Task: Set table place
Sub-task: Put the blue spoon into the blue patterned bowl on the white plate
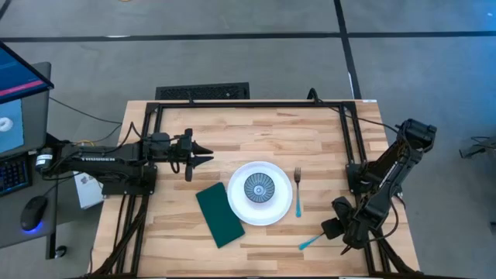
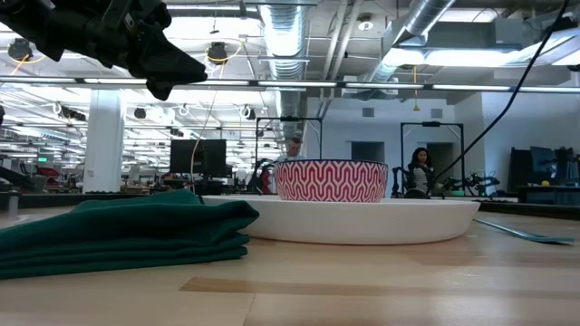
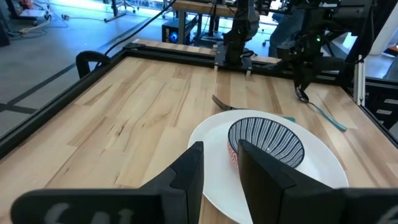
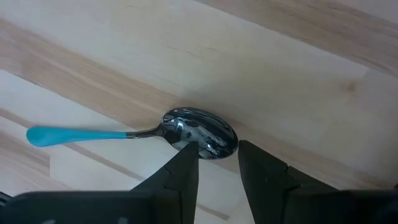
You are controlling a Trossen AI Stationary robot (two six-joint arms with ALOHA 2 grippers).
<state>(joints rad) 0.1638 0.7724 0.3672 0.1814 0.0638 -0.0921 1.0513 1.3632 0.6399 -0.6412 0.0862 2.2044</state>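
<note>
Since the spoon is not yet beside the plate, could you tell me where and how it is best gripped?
Probably at the neck, where the blue handle meets the bowl of the spoon. It lies flat on the table, so come straight down with the jaws across the thin stem; the broad bowl offers little purchase. The right gripper hangs directly over the bowl end, jaws slightly apart, so a small shift toward the handle should do.

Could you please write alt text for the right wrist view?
A spoon with a blue handle lies on the light wooden tabletop, its shiny bowl just ahead of the right gripper, whose dark fingers are slightly apart.
</note>
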